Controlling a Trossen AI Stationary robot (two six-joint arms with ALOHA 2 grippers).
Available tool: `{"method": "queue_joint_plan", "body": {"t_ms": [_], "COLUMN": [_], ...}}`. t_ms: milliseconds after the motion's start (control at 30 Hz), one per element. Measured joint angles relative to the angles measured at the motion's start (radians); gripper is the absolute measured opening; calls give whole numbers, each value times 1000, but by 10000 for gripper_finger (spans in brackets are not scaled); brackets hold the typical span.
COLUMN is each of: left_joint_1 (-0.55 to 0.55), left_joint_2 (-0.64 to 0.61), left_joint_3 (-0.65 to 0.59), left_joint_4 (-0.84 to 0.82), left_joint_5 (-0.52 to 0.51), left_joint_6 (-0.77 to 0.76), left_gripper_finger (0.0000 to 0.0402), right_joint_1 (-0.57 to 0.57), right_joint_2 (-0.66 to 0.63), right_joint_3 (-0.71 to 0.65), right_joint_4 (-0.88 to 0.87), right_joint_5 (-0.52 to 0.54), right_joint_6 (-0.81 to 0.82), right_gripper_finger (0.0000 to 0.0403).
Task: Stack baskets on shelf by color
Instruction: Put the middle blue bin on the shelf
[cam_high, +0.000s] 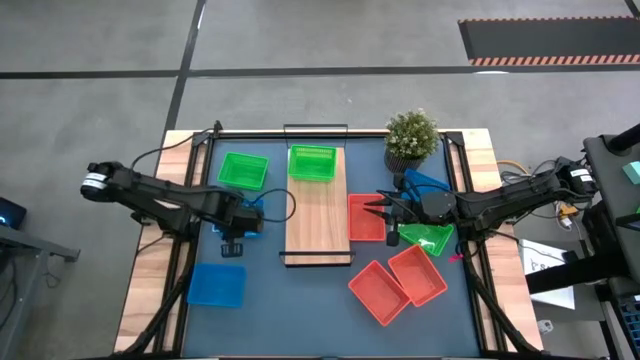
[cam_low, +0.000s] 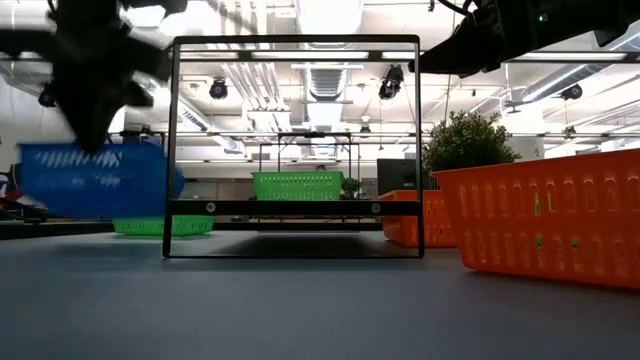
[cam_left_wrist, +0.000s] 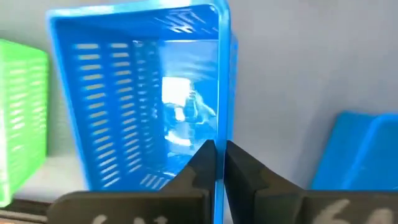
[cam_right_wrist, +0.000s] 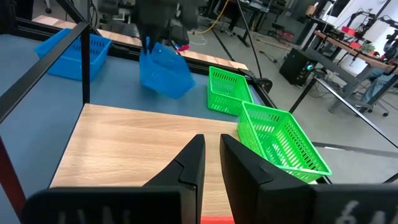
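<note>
Now the left gripper (cam_left_wrist: 216, 163) has a blue basket (cam_left_wrist: 146, 93) pinched by its rim, fingers clamped on the plastic wall, and it hangs tilted above the table. From overhead that basket (cam_high: 245, 217) sits at about nine o'clock from the shelf (cam_high: 317, 215), just beside its long edge.

Over on the other side, the right gripper (cam_high: 383, 210) hovers at three o'clock from the shelf, above a red basket (cam_high: 364, 217) that lies against the board's edge. Its fingers (cam_right_wrist: 191, 163) stand a little apart with nothing between them, pointing across the bare wood.

One green basket (cam_high: 312, 164) is already on the shelf, at its twelve o'clock end. Another green basket (cam_high: 243, 170) rests on the table at ten o'clock from the board. A second blue basket (cam_high: 217, 284) lies flat at seven o'clock. Two more red baskets (cam_high: 397, 281) sit side by side at five o'clock, and a third green basket (cam_high: 427, 238) lies partly under the right arm. A potted plant (cam_high: 411, 138) stands at one o'clock.
</note>
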Motion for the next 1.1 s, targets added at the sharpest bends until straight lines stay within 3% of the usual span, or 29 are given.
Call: {"method": "queue_joint_plan", "body": {"t_ms": [200, 367, 600, 833, 1100], "left_joint_1": [-1, -1, 13, 47, 73], "left_joint_2": [10, 63, 177, 305, 351], "left_joint_3": [203, 313, 311, 315, 320], "left_joint_4": [-12, 57, 230, 326, 382], "left_joint_5": [-92, -130, -131, -149, -130], "left_joint_6": [-43, 13, 139, 174, 167], "left_gripper_finger": [1, 1, 0, 0, 0], "right_joint_1": [0, 0, 0, 0, 0], "right_joint_2": [0, 0, 0, 0, 0], "right_joint_3": [0, 0, 0, 0, 0], "right_joint_4": [-3, -3, -3, -3, -2], "right_joint_5": [0, 0, 0, 0, 0], "right_joint_6": [0, -1, -6, -17, -36], "right_gripper_finger": [43, 43, 43, 43, 43]}}
